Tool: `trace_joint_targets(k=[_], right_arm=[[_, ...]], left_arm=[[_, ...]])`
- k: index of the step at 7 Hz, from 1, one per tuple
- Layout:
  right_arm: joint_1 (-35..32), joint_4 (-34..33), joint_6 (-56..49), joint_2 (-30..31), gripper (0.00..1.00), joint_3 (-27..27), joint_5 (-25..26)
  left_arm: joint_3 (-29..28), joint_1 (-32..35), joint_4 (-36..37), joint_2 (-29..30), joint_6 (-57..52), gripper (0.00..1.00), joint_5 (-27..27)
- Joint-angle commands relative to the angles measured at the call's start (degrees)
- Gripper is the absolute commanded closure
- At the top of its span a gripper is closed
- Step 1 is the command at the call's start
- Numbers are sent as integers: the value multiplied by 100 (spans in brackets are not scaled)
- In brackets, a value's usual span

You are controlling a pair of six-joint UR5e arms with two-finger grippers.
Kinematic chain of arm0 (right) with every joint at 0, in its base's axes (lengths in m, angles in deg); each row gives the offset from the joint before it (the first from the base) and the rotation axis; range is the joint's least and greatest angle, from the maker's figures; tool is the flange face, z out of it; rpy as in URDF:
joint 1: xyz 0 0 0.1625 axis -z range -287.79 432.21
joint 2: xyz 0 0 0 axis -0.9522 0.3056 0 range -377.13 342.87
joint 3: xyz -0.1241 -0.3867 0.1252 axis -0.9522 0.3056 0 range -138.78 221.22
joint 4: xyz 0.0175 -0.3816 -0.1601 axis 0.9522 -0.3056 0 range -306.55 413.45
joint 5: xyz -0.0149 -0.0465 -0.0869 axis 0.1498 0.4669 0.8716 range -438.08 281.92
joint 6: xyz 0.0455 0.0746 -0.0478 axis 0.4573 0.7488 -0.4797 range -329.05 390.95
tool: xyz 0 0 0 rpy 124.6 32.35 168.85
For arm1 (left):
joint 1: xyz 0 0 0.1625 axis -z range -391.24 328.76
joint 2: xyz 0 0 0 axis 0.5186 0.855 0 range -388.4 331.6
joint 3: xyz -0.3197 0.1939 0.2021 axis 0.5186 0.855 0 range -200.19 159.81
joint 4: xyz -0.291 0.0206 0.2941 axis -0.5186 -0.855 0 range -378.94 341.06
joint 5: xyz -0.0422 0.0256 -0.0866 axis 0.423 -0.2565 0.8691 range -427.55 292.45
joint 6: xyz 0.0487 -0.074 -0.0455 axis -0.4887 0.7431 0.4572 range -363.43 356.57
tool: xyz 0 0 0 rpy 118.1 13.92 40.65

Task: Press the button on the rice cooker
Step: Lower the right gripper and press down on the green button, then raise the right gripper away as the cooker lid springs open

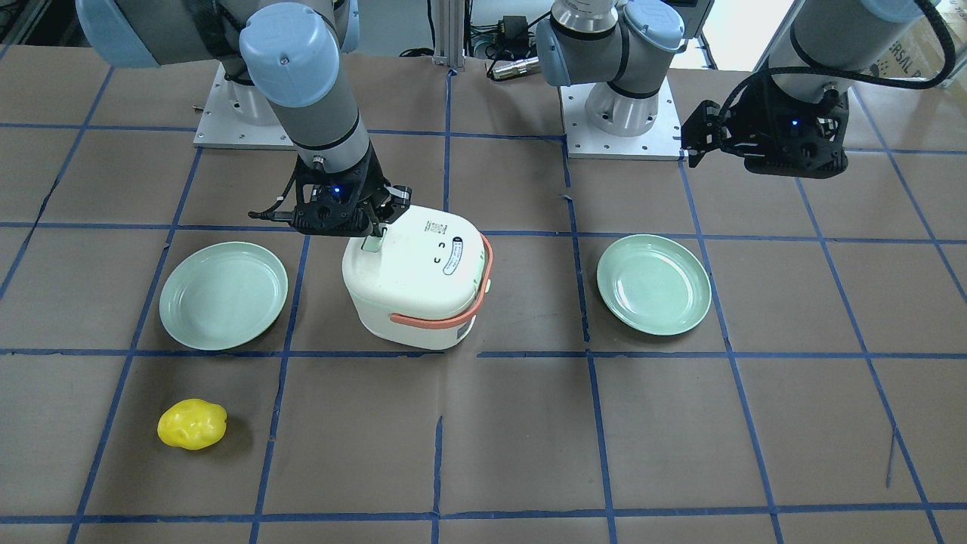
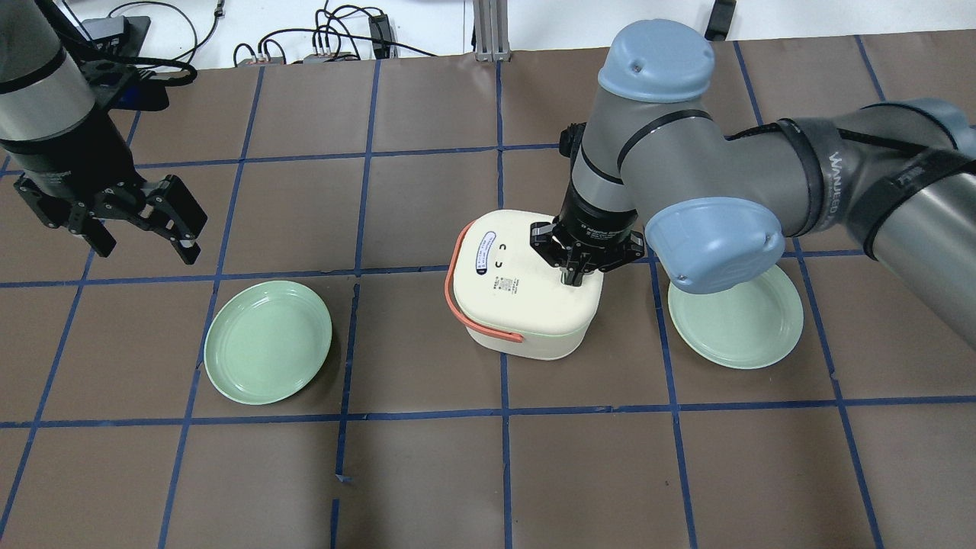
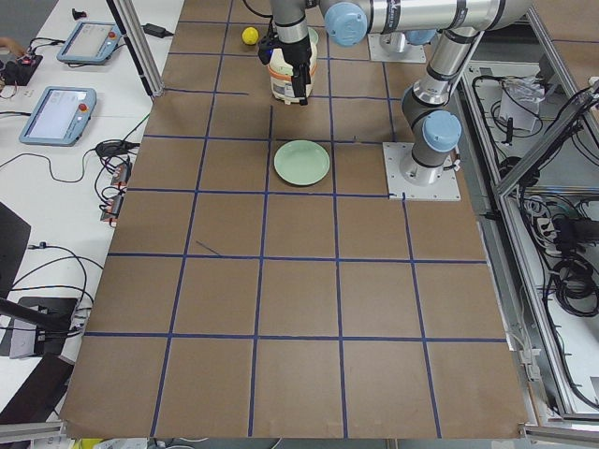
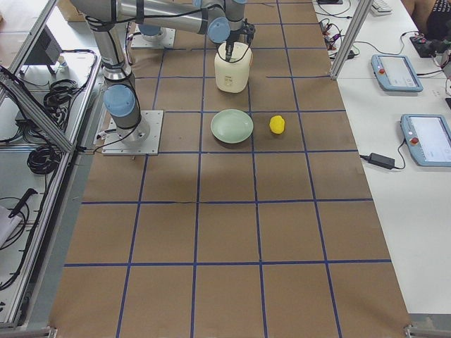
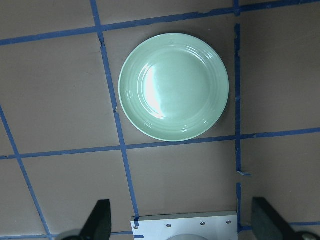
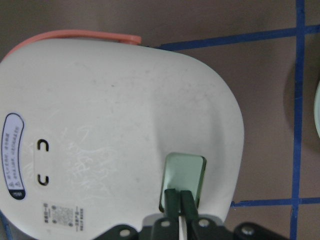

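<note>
A white rice cooker (image 2: 522, 293) with an orange handle (image 2: 457, 293) stands mid-table; it also shows in the front view (image 1: 415, 279). Its pale green button (image 6: 185, 175) sits by the lid's right edge in the overhead view. My right gripper (image 6: 179, 196) is shut, its fingertips together on the near edge of the button. It shows over the lid in the overhead view (image 2: 573, 274) and in the front view (image 1: 375, 227). My left gripper (image 2: 137, 229) is open and empty, held above the table far to the cooker's left, over a green plate (image 5: 173, 86).
Two green plates lie either side of the cooker (image 2: 268, 351) (image 2: 736, 320). A yellow lemon-like object (image 1: 192, 424) lies near the operators' side of the table. Arm base plates (image 1: 619, 136) stand at the robot's edge.
</note>
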Motion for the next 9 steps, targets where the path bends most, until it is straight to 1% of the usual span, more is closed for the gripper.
trace_joint_targets(k=[1,2,3,4,5,6,7,9], right_arm=[[0,44,90,51,55,140,52],[0,148,186,78,26,472,122],[61,593,161,43,15,997,445],[140,859,30,8,2,1551,944],[228,1009,-319,-88,0,1913,1036],[568,1133,-645,-159,0,2065,1019],[902,1143,-1031,-142,0,2014,932],[993,1160,-1175,-151,0,1970,712]], left_arm=[[0,0,0,0,0,0,1],[0,0,0,0,0,0,1],[0,0,0,0,0,0,1],[0,0,0,0,0,0,1],[0,0,0,0,0,0,1],[0,0,0,0,0,0,1],[0,0,0,0,0,0,1],[0,0,0,0,0,0,1]])
